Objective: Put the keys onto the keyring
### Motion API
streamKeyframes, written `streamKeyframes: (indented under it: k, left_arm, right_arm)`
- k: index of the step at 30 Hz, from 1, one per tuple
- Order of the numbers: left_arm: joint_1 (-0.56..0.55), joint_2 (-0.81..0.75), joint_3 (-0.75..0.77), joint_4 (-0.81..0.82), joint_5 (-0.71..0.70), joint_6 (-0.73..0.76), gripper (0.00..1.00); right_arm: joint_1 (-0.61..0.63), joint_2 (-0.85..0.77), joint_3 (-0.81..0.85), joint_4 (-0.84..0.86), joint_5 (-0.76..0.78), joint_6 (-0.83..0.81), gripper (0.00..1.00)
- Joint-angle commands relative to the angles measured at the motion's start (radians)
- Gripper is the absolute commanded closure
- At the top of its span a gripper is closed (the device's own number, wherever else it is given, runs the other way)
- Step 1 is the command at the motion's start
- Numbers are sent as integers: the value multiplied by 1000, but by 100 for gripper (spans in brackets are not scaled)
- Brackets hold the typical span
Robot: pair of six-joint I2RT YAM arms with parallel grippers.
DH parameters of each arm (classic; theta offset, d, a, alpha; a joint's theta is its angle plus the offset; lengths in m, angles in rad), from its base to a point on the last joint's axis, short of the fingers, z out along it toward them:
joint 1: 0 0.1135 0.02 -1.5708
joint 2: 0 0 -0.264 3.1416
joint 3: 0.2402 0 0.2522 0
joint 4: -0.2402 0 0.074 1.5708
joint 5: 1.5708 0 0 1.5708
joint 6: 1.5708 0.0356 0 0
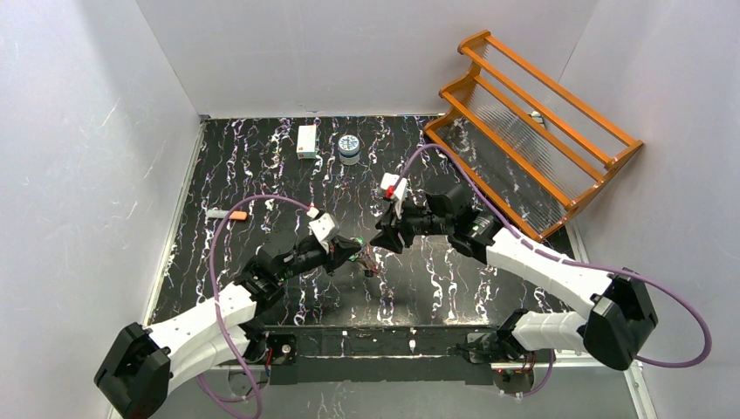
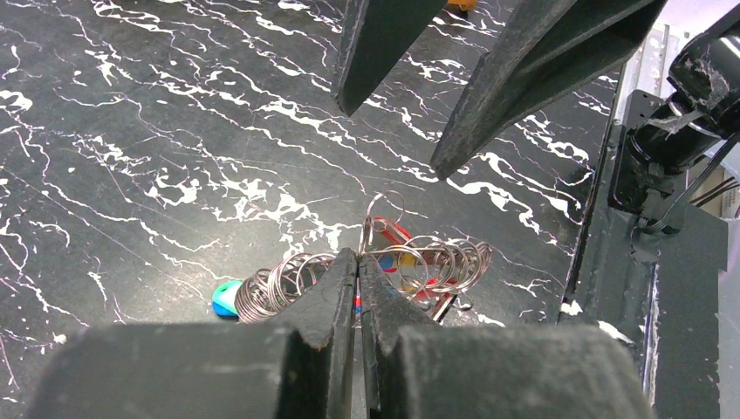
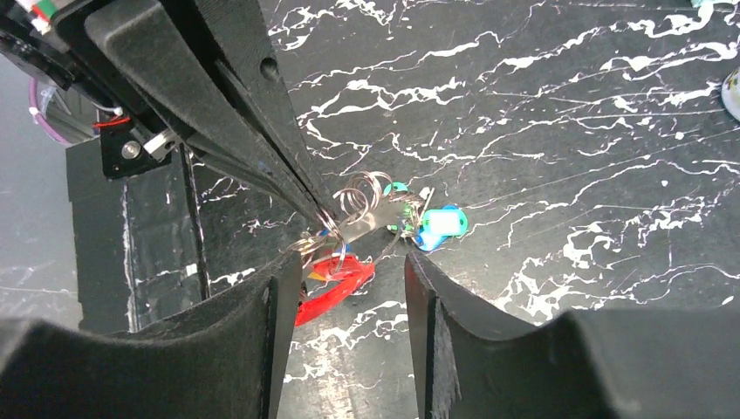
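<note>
The keyring (image 2: 441,262) is a tangle of thin silver rings with keys, a red tag (image 2: 397,234) and a blue-green cap (image 2: 225,298). It hangs well above the black marbled table (image 1: 262,166). My left gripper (image 2: 359,255) is shut on a ring of this bunch. In the right wrist view the bunch shows a bare silver key (image 3: 375,220), a red tag (image 3: 336,284) and a blue cap (image 3: 441,225). My right gripper (image 3: 349,262) is open, its fingertips on either side of the bunch and just short of it. In the top view both grippers meet at the bunch (image 1: 371,260).
An orange wooden rack (image 1: 541,122) stands at the back right. A white box (image 1: 306,140) and a small round tin (image 1: 350,148) sit at the back centre. A small orange-tipped item (image 1: 227,215) lies at the left. White walls enclose the table.
</note>
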Motion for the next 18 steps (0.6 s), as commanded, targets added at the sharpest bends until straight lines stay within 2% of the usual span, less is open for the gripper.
streamKeyframes:
  k: [1,8,14,18]
  left_arm:
    - [-5,-41,-21,79,51,37,100]
    - [-5,-77,-59,134,117,117,100]
    - [-6,-95,-80,163,150,139,100]
    - [-6,-86,-78,172,162,135,100]
  right_arm:
    - [1,-76,-77,165,-44,-85,45]
    - [1,-165,-254,421,-137,-172,44]
    - [0,-151,-268,460,-247,-227,48]
    - [1,-104,-236,455,-326,-237,55]
